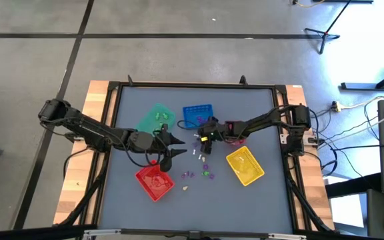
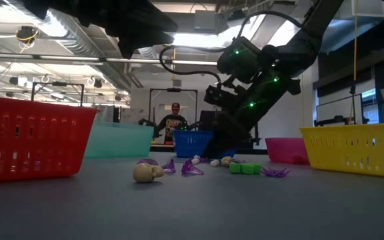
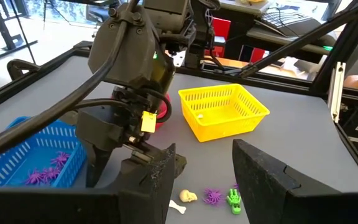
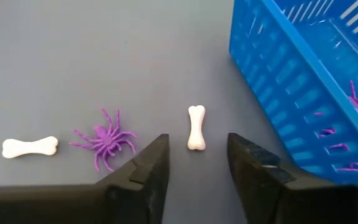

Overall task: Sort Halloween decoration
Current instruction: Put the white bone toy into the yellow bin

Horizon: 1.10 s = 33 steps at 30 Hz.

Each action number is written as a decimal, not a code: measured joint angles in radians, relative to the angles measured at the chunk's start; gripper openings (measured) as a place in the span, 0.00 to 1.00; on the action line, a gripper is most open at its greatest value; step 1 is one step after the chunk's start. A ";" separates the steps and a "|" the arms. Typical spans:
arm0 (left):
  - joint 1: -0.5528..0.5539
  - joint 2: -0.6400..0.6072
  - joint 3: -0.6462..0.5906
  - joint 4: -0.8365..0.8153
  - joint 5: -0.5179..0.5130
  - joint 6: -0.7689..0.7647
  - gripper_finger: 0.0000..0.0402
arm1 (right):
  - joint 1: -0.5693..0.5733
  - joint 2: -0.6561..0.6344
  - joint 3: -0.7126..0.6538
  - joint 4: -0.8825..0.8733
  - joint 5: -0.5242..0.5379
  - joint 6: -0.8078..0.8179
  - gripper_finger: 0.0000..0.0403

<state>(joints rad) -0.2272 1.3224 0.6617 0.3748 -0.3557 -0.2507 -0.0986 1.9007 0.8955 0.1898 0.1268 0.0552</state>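
Observation:
Small trinkets lie loose on the grey table (image 1: pixel 259 200). In the right wrist view a white bone (image 4: pixel 196 126) lies just ahead of the gap between my fingers. A purple spider (image 4: pixel 104 142) and a second bone (image 4: pixel 30 147) lie beside it. My right gripper (image 4: pixel 197 144) is open and low over the table, next to the blue tray (image 4: pixel 316 81), which holds purple spiders. My left gripper (image 3: pixel 204 150) is open and hangs above the table to the left of the right gripper. A skull (image 3: pixel 188 196), a purple spider (image 3: pixel 213 196) and a green trinket (image 3: pixel 235 200) lie below it.
Around the loose trinkets stand a red tray (image 1: pixel 154 182), a green tray (image 1: pixel 155 119), a blue tray (image 1: pixel 197 115) and a yellow tray (image 1: pixel 245 165). A pink bowl (image 2: pixel 285 150) sits under the right arm. A person (image 2: pixel 174 120) stands beyond the table's far edge.

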 joint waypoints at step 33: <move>0.000 0.000 0.000 0.000 0.001 0.000 0.36 | -0.001 0.002 -0.001 0.027 -0.040 -0.009 0.02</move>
<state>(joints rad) -0.2272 1.3224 0.6617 0.3748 -0.3546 -0.2508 -0.0994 1.9026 0.8948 0.2165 0.0868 0.0463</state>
